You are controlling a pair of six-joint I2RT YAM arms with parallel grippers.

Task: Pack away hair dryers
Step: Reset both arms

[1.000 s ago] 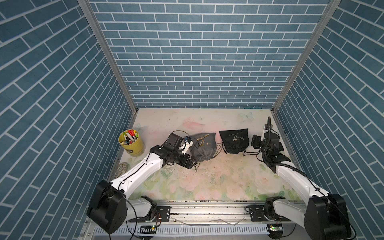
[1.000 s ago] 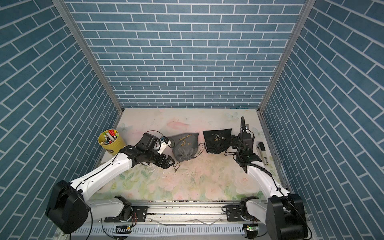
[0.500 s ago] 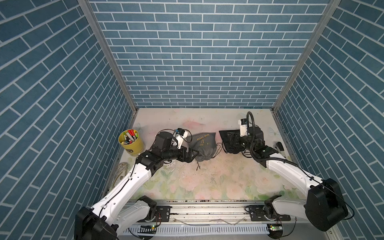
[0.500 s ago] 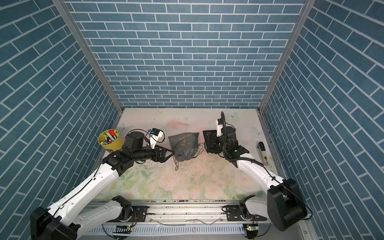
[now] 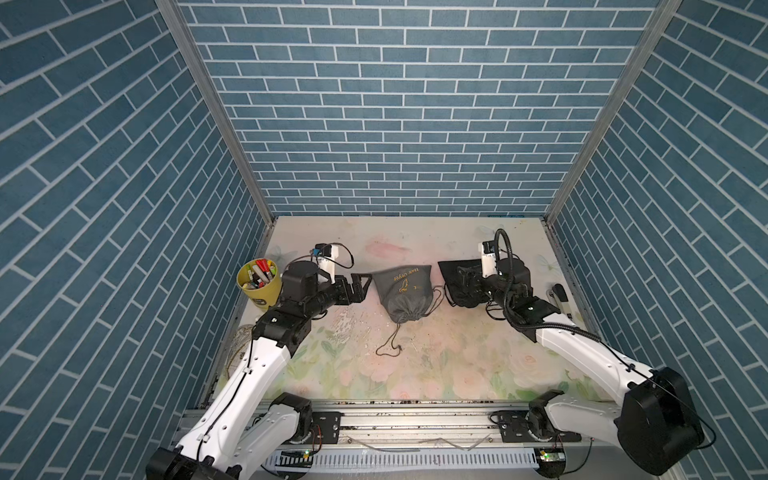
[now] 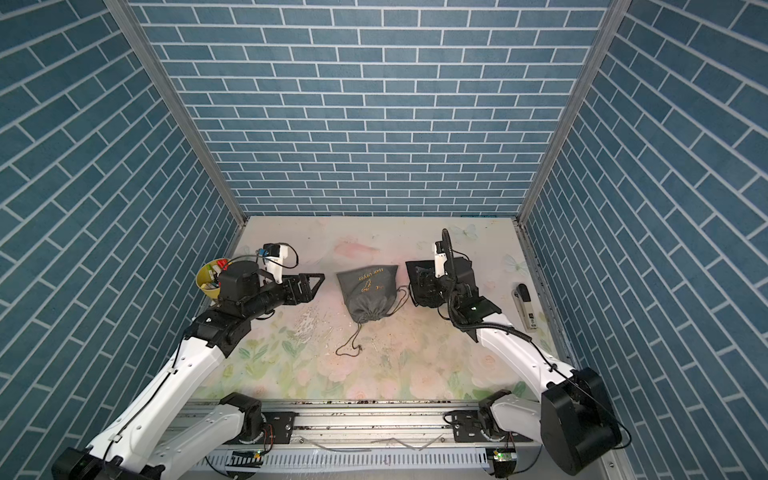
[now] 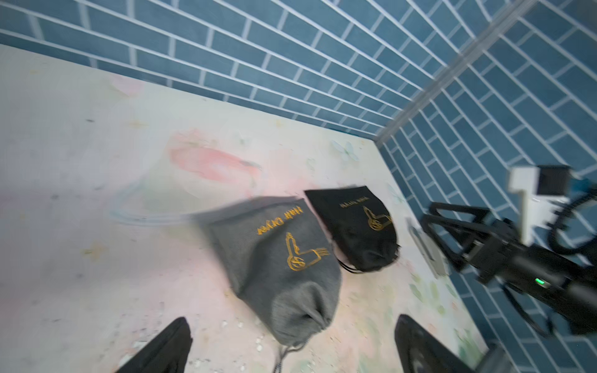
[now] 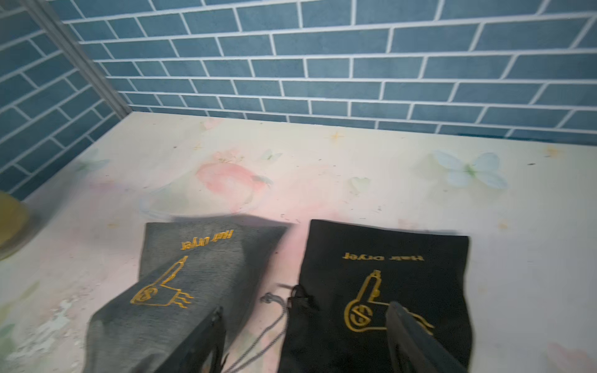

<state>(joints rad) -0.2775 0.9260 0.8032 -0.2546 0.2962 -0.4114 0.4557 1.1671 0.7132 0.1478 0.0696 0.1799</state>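
No hair dryers show; they are hidden or out of view. A bulging grey drawstring pouch (image 5: 405, 293) (image 6: 368, 291) and a black pouch (image 5: 451, 270) (image 6: 415, 268), both with gold print, lie side by side at mid-table. My left gripper (image 5: 361, 286) (image 7: 290, 342) hovers open just left of the grey pouch (image 7: 284, 268), with nothing between its fingers (image 7: 168, 348). My right gripper (image 5: 465, 278) (image 8: 303, 336) is open high over the black pouch (image 8: 371, 290). One finger is above the grey pouch (image 8: 181, 290), the other above the black one.
A yellow cup (image 5: 257, 282) of pens stands by the left wall behind my left arm. A small white and black object (image 5: 561, 299) lies along the right wall. The grey pouch's cord (image 5: 390, 345) trails toward the front. Tiled walls enclose three sides.
My right gripper swung left from beside the black pouch to above it. My left gripper opened wider, and rose beside the grey pouch.
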